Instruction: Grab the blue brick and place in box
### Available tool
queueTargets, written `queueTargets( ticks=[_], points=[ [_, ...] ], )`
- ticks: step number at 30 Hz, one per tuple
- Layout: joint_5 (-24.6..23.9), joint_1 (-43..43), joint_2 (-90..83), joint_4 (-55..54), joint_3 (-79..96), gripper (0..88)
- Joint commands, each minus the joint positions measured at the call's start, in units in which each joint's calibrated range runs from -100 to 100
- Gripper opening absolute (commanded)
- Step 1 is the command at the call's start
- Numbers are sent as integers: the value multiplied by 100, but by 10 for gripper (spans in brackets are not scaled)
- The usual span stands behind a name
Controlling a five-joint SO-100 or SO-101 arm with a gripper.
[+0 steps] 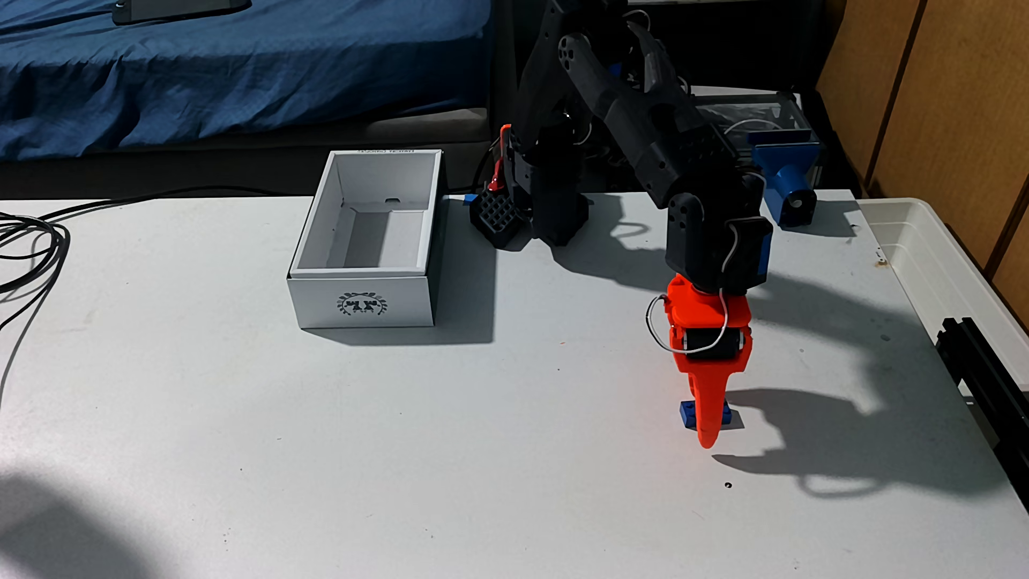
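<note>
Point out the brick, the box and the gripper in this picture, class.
brick (689, 414), fixed view, its left end beside the orange finger.
box (364, 303), fixed view, front wall at the emblem.
gripper (708, 427), fixed view, low on the orange fingers, at the brick.

Fixed view: mounted high off the table's (390, 473) near edge, angled down, facing the arm's base (548, 217) and the bed (223, 72) behind. Mid-range, most of the tabletop in frame. Slightly right-skewed, probably; hard to confirm.
</note>
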Motion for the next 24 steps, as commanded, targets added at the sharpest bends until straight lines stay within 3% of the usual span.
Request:
queueTargets(
  ticks=[1, 24],
  points=[
    [-28, -100, -19, 52, -164, 252],
    [29, -48, -2, 182, -75, 251]
  ],
)
